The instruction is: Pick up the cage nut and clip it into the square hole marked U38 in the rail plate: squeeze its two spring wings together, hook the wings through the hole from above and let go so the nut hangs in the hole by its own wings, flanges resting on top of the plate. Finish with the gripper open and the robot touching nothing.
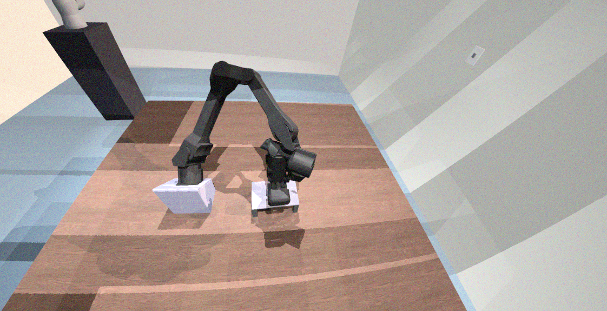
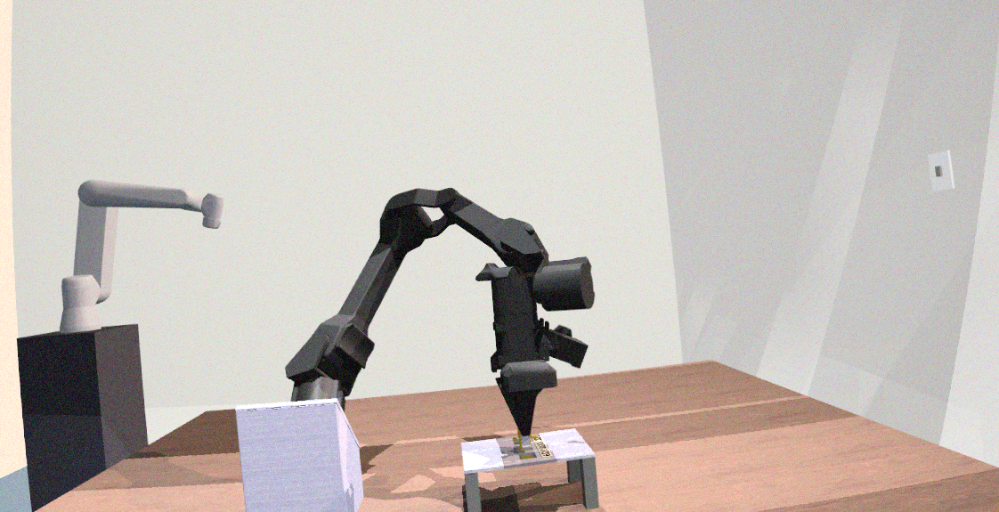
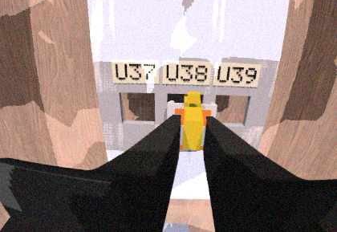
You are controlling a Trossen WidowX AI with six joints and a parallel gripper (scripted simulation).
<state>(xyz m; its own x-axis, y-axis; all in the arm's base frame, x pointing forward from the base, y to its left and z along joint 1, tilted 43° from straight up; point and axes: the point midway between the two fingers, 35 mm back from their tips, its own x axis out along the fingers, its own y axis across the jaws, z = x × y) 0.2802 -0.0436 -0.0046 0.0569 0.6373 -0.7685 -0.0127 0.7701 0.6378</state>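
Bench (image 1: 340, 206) (image 2: 803, 431) (image 3: 60, 139), wood, one: it carries the work; keep your corrections small so nothing gets dragged across it. Arm (image 1: 203, 113) (image 2: 377, 277), black, one: arched over, wrist pointing down; you want a straight, slow descent from it, with no sideways swing. Plate (image 1: 259, 194) (image 2: 482, 453) (image 3: 132, 22), pale, on short legs: its top is your stop for the flanges, so ease off once they meet it. Tool (image 1: 278, 196) (image 2: 523, 434) (image 3: 192, 124), two black fingers: clamped on the nut; hold that squeeze until the wings are through, since a slack grip would likely let them spring wide above the opening. Nut (image 2: 520, 443) (image 3: 192, 132), yellow with orange parts: between the fingertips, at the U38 hole (image 3: 175, 98), whose far edge shows dark beyond it; you cannot tell from here whether the wings have entered. Check that it sits square and centred, clear of the U37 hole (image 3: 138, 107) and U39 hole (image 3: 233, 108). If a wing catches the rim, lift slightly and realign rather than press. Once seated, open evenly, then rise straight, lest a finger pull it out.
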